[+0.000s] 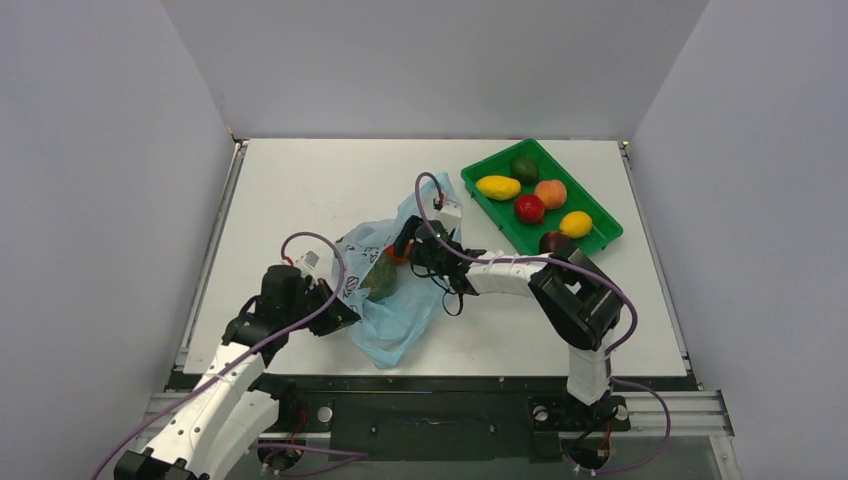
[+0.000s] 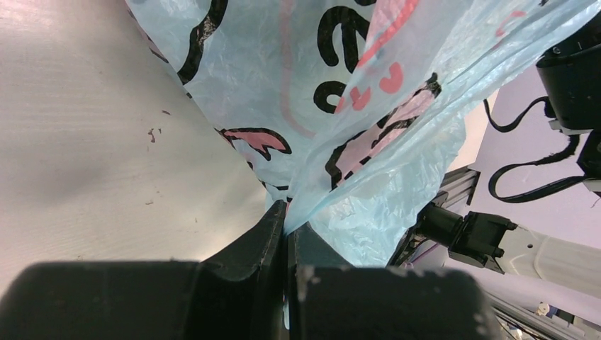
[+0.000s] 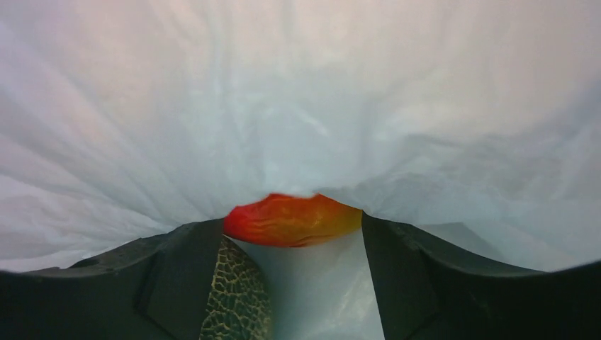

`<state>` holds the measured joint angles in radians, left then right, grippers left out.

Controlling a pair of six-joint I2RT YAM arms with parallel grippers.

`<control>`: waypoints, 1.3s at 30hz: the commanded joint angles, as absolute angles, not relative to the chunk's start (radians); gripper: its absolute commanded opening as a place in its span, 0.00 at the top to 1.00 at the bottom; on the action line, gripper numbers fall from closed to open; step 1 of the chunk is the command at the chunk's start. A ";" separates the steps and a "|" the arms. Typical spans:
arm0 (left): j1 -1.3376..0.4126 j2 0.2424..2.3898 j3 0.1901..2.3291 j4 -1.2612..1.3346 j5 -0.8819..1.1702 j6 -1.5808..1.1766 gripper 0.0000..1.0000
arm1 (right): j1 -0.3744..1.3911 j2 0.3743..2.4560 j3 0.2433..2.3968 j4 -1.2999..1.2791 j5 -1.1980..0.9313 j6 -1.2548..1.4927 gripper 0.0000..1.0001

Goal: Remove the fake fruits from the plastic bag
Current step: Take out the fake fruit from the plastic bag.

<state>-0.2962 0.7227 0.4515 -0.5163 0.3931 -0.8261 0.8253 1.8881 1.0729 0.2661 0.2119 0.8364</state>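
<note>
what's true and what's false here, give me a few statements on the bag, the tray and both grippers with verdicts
1. The left gripper is shut on the light-blue plastic bag. True.
2. The right gripper hangs empty above the tray. False: it is inside the bag with the red-orange fruit between its fingers.
3. The green tray holds two yellow fruits. True.
4. The green tray sits at the near left of the table. False: it sits at the far right.
5. The peach lies in the green tray. True.
</note>
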 commanded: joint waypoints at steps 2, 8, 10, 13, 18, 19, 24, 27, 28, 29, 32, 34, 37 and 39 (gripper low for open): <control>-0.302 0.743 0.463 -0.447 0.414 -0.815 1.00 | 0.838 1.890 1.070 0.302 0.266 1.255 0.28; -0.303 0.758 0.472 -0.434 0.423 -0.808 1.00 | 0.834 1.922 1.119 0.198 0.319 1.499 0.26; -0.303 0.762 0.472 -0.424 0.429 -0.813 1.00 | 0.835 1.938 1.157 0.135 0.321 1.531 0.27; -0.302 0.767 0.478 -0.418 0.432 -0.812 1.00 | 0.846 1.942 1.186 0.052 0.358 1.569 0.31; -0.303 0.773 0.491 -0.414 0.438 -0.809 1.00 | 0.852 1.964 1.237 -0.055 0.381 1.571 0.36; -0.302 0.772 0.491 -0.414 0.438 -0.808 1.00 | 0.853 1.973 1.252 -0.074 0.390 1.569 0.37; -0.302 0.771 0.491 -0.408 0.443 -0.809 1.00 | 0.860 2.020 1.358 -0.252 0.426 1.581 0.39; -0.302 0.771 0.492 -0.403 0.443 -0.810 1.00 | 0.862 2.047 1.436 -0.345 0.446 1.610 0.39; -0.302 0.771 0.493 -0.402 0.443 -0.810 1.00 | 0.862 2.060 1.464 -0.386 0.449 1.616 0.39; -0.302 0.770 0.495 -0.403 0.444 -0.809 1.00 | 0.863 2.066 1.475 -0.400 0.457 1.621 0.39; -0.303 0.766 0.495 -0.404 0.443 -0.809 1.00 | 0.864 2.090 1.513 -0.442 0.474 1.629 0.38; -0.304 0.763 0.493 -0.406 0.444 -0.810 1.00 | 0.861 2.114 1.552 -0.486 0.472 1.639 0.38; -0.304 0.756 0.490 -0.407 0.442 -0.809 1.00 | 0.861 2.145 1.597 -0.555 0.466 1.644 0.37; -0.304 0.752 0.489 -0.408 0.442 -0.808 1.00 | 0.862 2.153 1.601 -0.560 0.466 1.646 0.38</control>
<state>-0.2996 0.7700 0.4515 -0.4534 0.4278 -0.8257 0.8574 2.1277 1.5593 -0.4641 0.4282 1.6203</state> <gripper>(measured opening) 0.004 0.625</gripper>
